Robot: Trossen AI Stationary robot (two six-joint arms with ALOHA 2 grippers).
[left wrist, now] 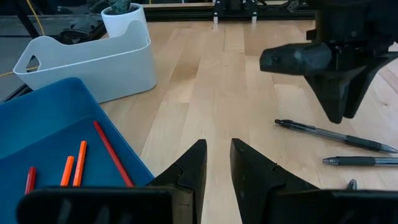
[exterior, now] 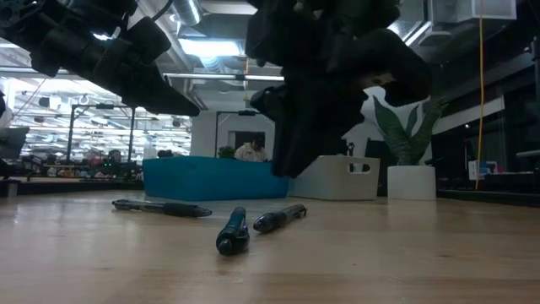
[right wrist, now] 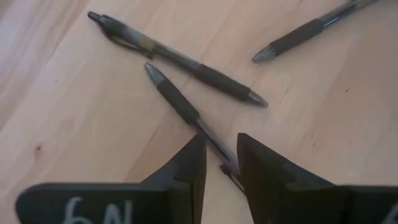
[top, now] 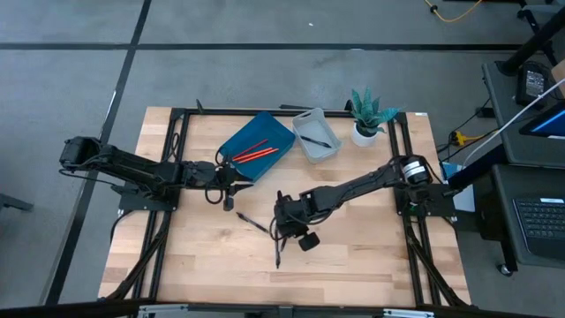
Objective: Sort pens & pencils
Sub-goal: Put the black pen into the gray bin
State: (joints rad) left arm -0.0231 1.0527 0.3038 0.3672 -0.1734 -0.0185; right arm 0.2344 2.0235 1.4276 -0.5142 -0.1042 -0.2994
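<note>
Three black pens lie flat on the wooden table in the right wrist view: one (right wrist: 177, 59), one (right wrist: 311, 28), and a third (right wrist: 180, 102) that runs into the gap below my right gripper (right wrist: 221, 144). That gripper (top: 280, 221) hangs open over this pen, pointing steeply down; whether it touches the pen, I cannot tell. Red and orange pencils (top: 256, 152) lie in the blue tray (top: 274, 131). Another pen (top: 316, 140) lies in the white bin (top: 305, 150). My left gripper (left wrist: 217, 163) waits open beside the tray's near edge, holding nothing.
A potted plant (top: 366, 115) stands at the far right beside the white bin. The black frame rails (top: 177, 159) run along the table's left and right sides. Bare wood lies toward the near edge (top: 353, 274).
</note>
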